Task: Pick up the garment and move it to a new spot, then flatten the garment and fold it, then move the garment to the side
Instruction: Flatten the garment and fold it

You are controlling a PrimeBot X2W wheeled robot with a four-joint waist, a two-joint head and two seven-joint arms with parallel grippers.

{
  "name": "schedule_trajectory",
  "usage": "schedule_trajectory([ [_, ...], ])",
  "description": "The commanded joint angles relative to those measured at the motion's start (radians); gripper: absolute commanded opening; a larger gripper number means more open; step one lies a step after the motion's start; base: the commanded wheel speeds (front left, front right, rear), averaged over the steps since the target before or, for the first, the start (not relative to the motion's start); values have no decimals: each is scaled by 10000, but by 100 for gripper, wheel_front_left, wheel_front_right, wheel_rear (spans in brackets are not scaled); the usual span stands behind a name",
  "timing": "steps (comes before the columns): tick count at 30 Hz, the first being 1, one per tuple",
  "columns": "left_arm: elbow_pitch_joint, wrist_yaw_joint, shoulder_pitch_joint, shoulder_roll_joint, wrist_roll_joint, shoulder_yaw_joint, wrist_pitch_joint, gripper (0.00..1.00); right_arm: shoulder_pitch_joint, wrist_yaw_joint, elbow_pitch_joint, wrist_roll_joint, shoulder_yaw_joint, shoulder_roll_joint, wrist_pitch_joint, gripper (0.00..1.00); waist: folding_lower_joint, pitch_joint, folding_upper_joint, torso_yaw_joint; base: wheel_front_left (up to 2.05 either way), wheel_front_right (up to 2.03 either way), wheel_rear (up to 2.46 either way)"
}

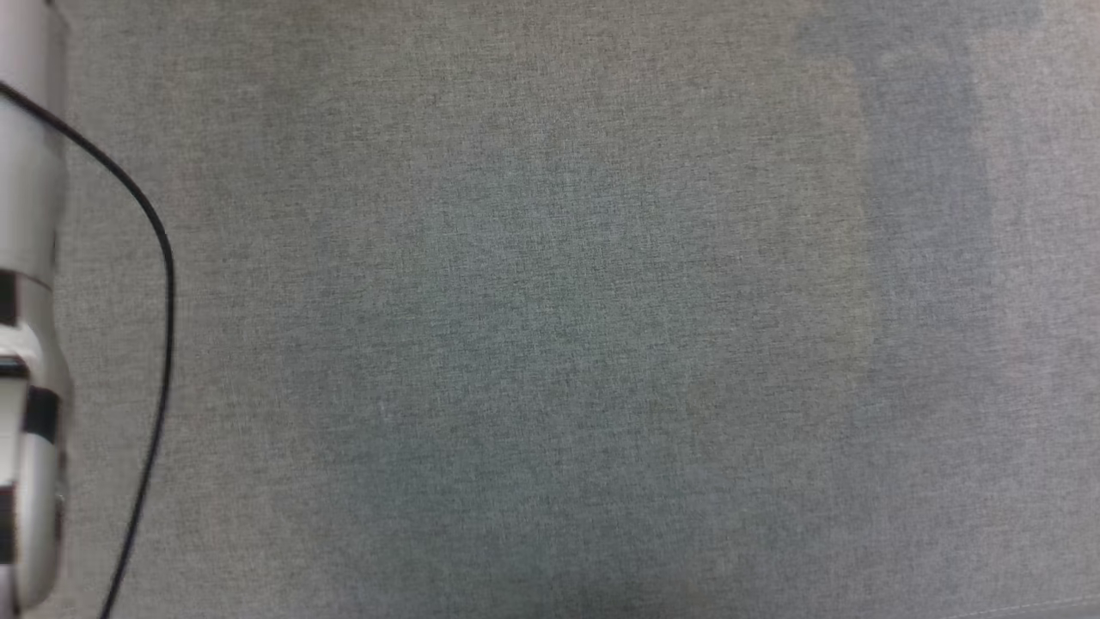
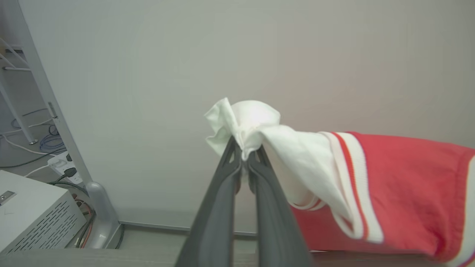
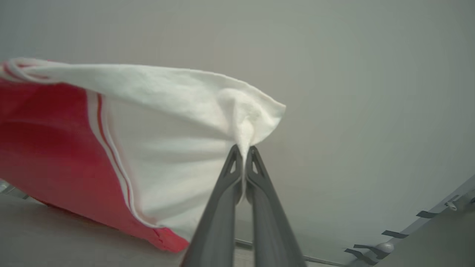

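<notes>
The red garment (image 2: 400, 185) with white sleeves and striped trim hangs in the air between both arms. In the left wrist view my left gripper (image 2: 245, 157) is shut on a bunched white sleeve, and the red body stretches off to the right. In the right wrist view my right gripper (image 3: 243, 150) is shut on the other white sleeve, with the garment (image 3: 48, 148) spreading to the left above the table. Any number or lettering on it is hidden. In the head view a pale forearm (image 1: 26, 344) with a black cable runs along the left edge.
The grey cloth-covered table (image 1: 550, 344) lies below in the head view. A plain pale wall (image 2: 185, 55) stands behind the garment. At the left of the left wrist view are a grey metal box (image 2: 33, 215), cables and a post (image 2: 55, 118).
</notes>
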Motion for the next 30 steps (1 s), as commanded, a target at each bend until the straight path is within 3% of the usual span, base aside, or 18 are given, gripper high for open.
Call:
schedule_trajectory([
  [1, 131, -117, 517, -40, -160, 45, -105, 0, 499, -17, 45, 348, 109, 26, -129, 0, -2, -64, 0, 68, 0, 0, 0],
  [9, 119, -592, 3501, -511, -898, 448, -337, 0, 3454, -17, -662, 2238, 991, -515, -397, 0, -2, -963, 0, 436, 0, 0, 0],
  [14, -1161, -665, 5807, -531, -874, 965, -352, 0, 5652, -17, -1237, 3132, 1030, -984, -680, 0, -2, -1664, 0, 596, 0, 0, 0],
  [22, -4115, -213, 9486, -927, -80, 1998, -354, 0, 8533, -17, -2305, 3609, 634, -1479, -828, 0, -2, -3051, 0, 772, 0, 0, 0],
  [30, -6334, 348, 12631, -1123, 293, 2276, -316, 0, 11206, -17, -3988, 3453, -379, -1618, -180, 0, -2, -4340, 0, 792, 0, 0, 0],
])
